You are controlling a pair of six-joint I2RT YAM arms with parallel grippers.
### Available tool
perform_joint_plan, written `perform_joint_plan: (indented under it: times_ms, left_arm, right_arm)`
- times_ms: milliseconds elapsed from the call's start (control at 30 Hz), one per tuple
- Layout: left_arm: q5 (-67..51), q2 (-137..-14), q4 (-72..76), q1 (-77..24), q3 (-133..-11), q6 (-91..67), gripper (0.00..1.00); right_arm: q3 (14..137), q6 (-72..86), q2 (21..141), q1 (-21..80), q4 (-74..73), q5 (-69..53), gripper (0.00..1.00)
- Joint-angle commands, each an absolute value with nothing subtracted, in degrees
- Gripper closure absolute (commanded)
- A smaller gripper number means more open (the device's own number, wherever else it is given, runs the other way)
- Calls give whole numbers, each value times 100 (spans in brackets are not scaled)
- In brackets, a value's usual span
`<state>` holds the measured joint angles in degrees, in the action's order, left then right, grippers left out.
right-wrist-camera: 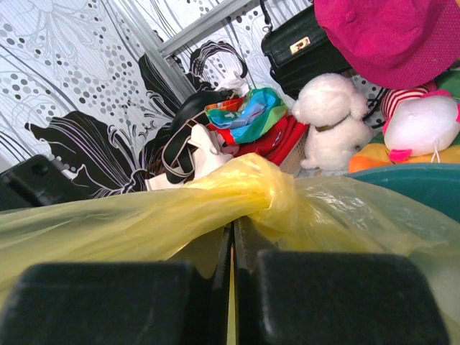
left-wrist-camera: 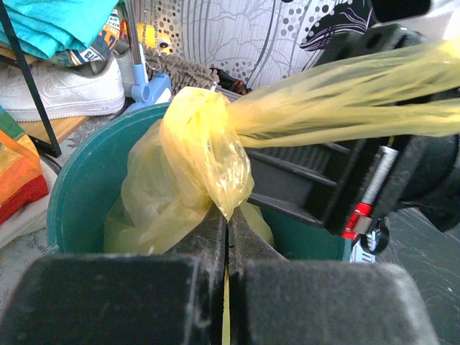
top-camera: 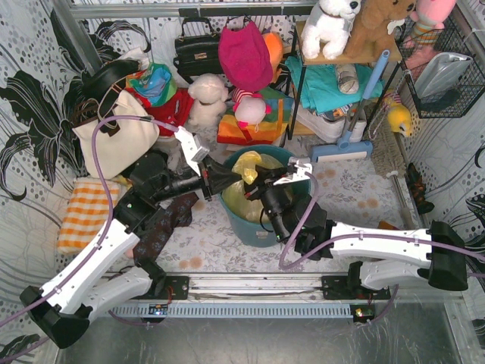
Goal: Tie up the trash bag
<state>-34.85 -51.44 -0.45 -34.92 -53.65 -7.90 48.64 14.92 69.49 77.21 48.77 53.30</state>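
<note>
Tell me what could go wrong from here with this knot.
1. The left pincer and right pincer are both shut on thin plastic of the trash bag. The taut strand could tear or slip free.
2. The knot looks bulky and loose. Released now, it might come undone.
3. Hard pulling might drag the teal bin sideways.

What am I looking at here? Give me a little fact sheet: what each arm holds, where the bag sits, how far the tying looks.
Left gripper: shut, pinching the trash bag just below its bunched lump
Right gripper: shut on a stretched tail of the same bag
Bag position: inside the teal bin, top drawn up above the rim
Tying: top gathered into a knot-like lump; tightness cannot be told
Behind the bin: plush toys, cream tote
</note>
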Motion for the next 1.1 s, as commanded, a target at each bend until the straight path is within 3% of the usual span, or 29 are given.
perform_joint_plan:
  times_ms: [0,500,933,1067]
  left_arm:
    - [-3656,-4991,106,-3473,-5334,-839,99]
    - [-3783,-5029,214,-3480,-5399,-936,99]
    - [-4346,-5212,195,-3475,-5415,-1096,98]
    - [-4514,-5282,112,-3480,-5360,-1140,88]
  right_arm:
    - [4819,2091,6930,7389,4835,4551,100]
    - [4522,2934,6839,6950,4359,3122,100]
    - [4579,2735,7216,6526,5220,1419,100]
    - [4480,2736,7190,6476,5396,1337,100]
